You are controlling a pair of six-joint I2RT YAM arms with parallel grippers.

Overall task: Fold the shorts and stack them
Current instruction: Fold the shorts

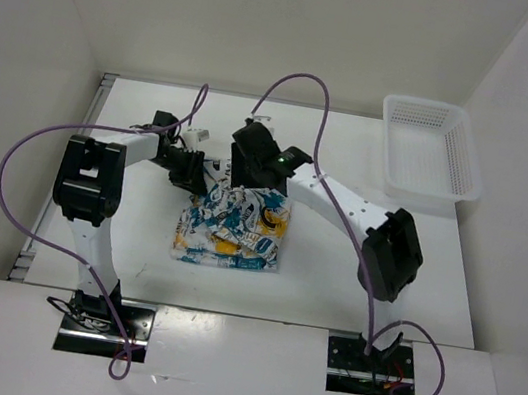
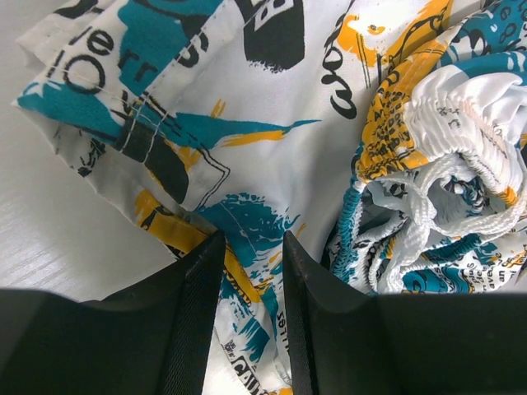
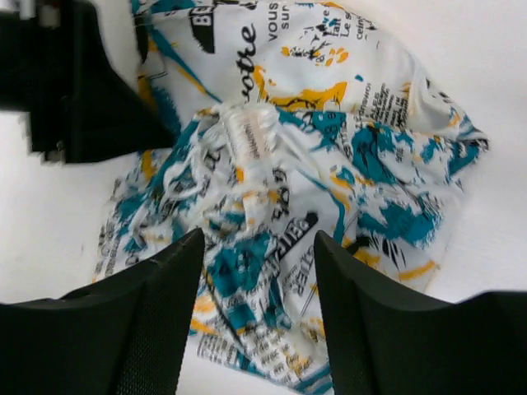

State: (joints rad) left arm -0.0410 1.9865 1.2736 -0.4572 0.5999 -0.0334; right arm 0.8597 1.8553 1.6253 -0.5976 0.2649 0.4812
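Note:
The shorts (image 1: 234, 225) lie crumpled at mid-table, white with teal, orange-yellow and black print. In the left wrist view the shorts (image 2: 247, 99) fill the frame, with the bunched elastic waistband and drawstring (image 2: 449, 156) at the right. My left gripper (image 1: 190, 170) is at their far left edge. Its jaws (image 2: 252, 247) stand a narrow gap apart, with fabric showing between the fingertips (image 2: 198, 280). My right gripper (image 1: 248, 170) is at the far edge and hovers open (image 3: 257, 243) over the shorts (image 3: 329, 164), holding nothing.
A white plastic mesh basket (image 1: 393, 106) stands at the far right of the table. The left gripper's black body (image 3: 74, 90) shows at the top left of the right wrist view. White walls enclose the table on three sides.

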